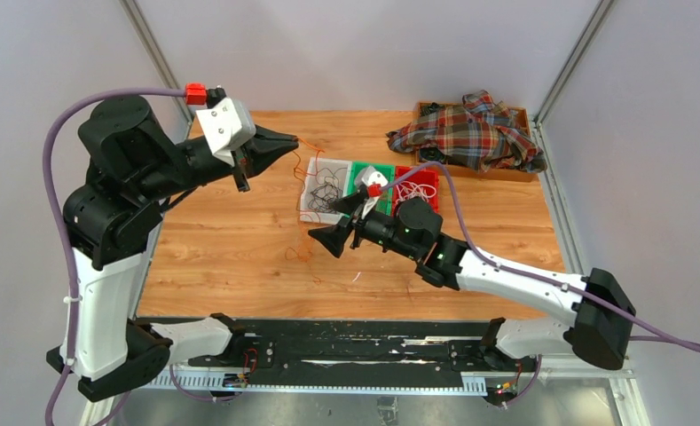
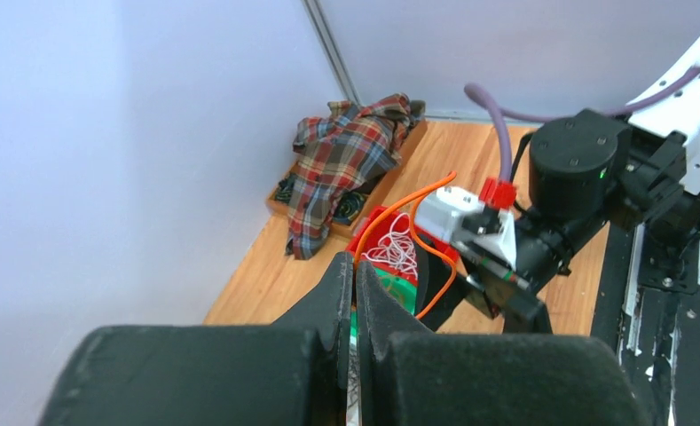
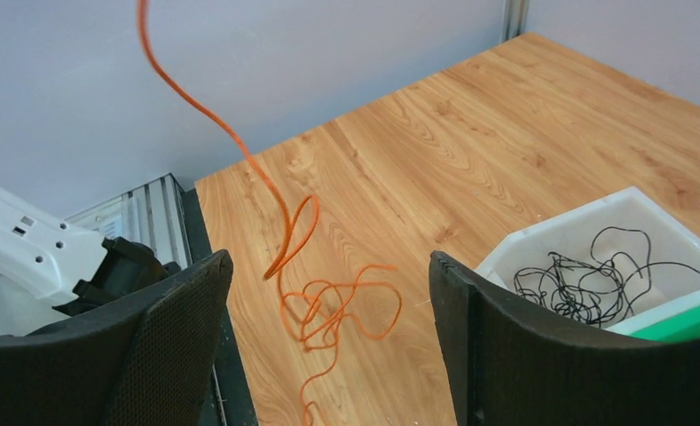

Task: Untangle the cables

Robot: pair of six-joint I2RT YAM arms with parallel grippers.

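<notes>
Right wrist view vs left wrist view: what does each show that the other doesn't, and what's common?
Only right wrist: black cables in the white bin, the orange cable piling up on the table, the open right end effector. Only left wrist: plaid shirt, white cables in the red bin, left end effector shut on the orange cable. Both: orange cable, table, green bin.

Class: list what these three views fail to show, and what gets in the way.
Top view: much of the green bin, covered by the right arm; what the tray holds, mostly under the shirt.
Left wrist view: where the orange cable is pinched, between the fingers of the shut left gripper.
Right wrist view: the cable's upper run, past the top edge; part of the white bin, behind a finger of the right gripper.
</notes>
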